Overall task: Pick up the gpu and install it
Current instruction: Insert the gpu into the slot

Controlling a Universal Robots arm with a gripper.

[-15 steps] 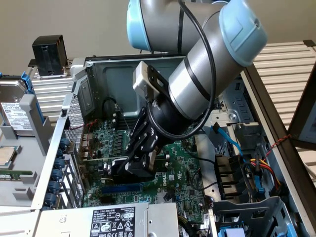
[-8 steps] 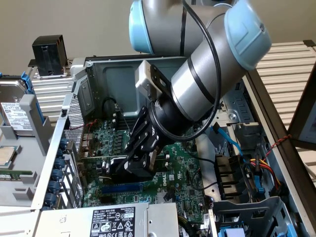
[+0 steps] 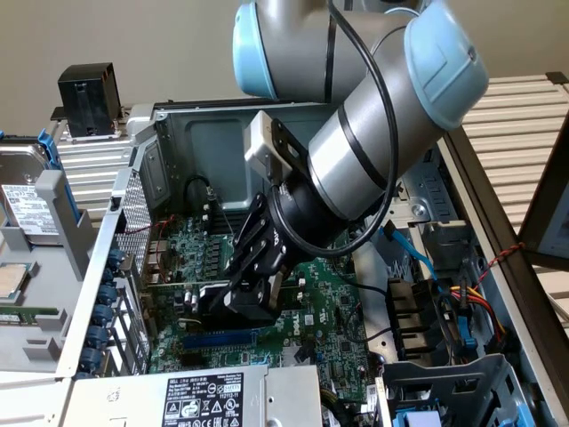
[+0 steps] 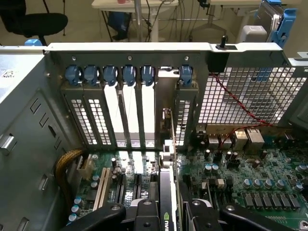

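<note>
Gripper (image 3: 252, 298) clamped on the gpu (image 3: 206, 301), lower centre of the exterior view, low over the motherboard (image 3: 329, 307); card stands on edge, long axis running toward the exterior view's left, bracket (image 4: 166, 147) leading, close against the rear slot panel (image 4: 91, 120); judgement: keep card square to its slot, bracket in the open bay, press straight down evenly, no twist.

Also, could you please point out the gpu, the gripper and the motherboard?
gpu (image 4: 166, 186), wrist view, on the black shroud's upper edge.
gripper (image 4: 171, 207), wrist view, midway between its fingertips, which flank the card.
motherboard (image 3: 333, 307), exterior view, on bare green board.
</note>
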